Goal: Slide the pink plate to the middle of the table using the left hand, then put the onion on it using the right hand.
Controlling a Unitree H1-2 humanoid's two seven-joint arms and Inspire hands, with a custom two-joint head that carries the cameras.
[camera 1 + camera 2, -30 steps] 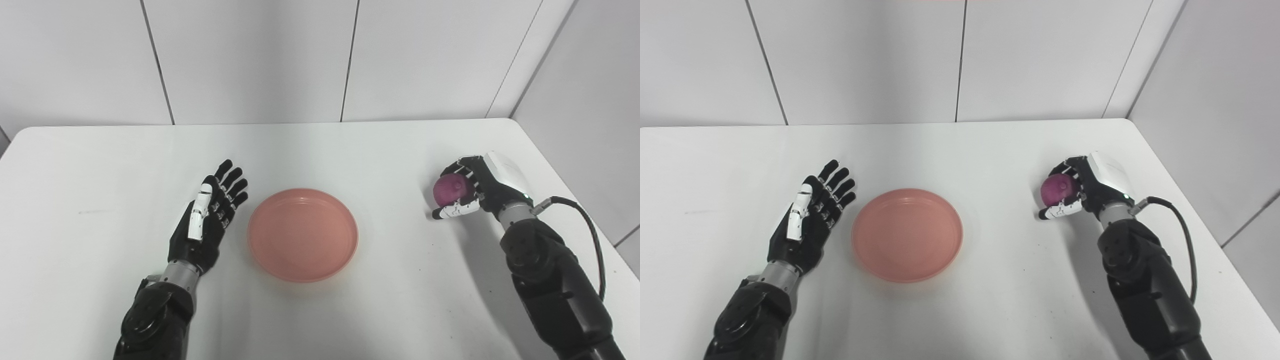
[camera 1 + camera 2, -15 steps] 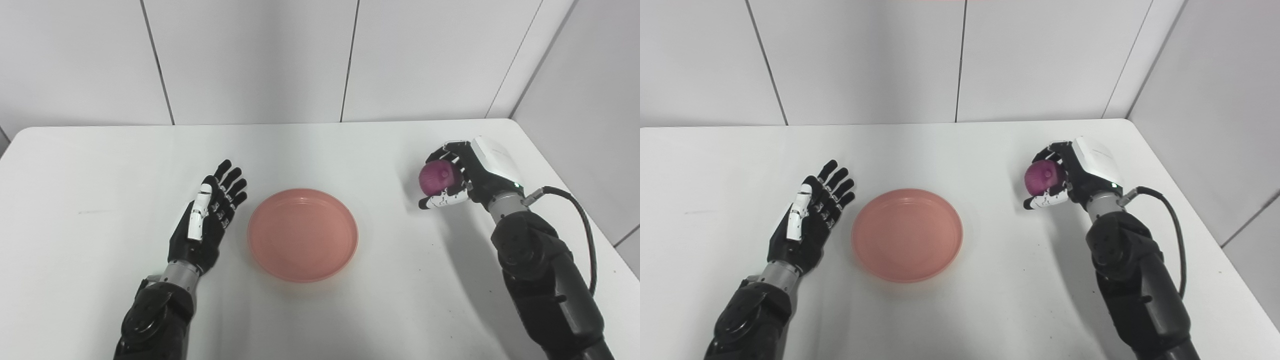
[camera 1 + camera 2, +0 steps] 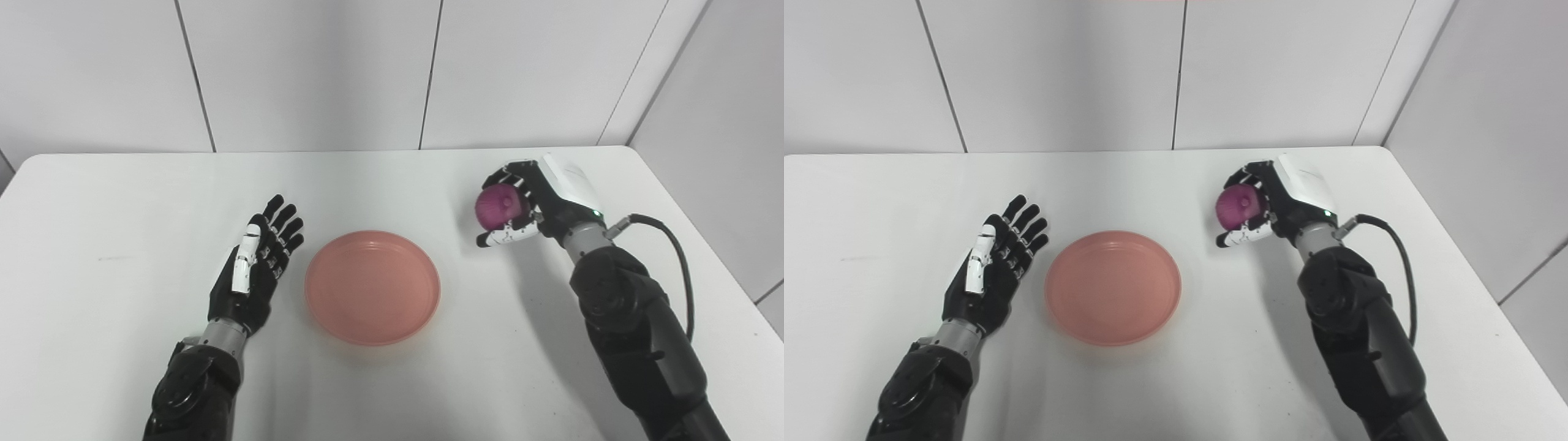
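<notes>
Onion (image 3: 497,207) sits enclosed by right hand (image 3: 539,199) fingers (image 3: 508,234).

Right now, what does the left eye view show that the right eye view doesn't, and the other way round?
Only the left eye view shows the table at its rounded far-left corner. Only the right eye view shows a wider strip of the side wall past the table's right edge. Both show the open left hand beside the pink plate, apart from it, and the right hand holding the onion right of the plate.
</notes>
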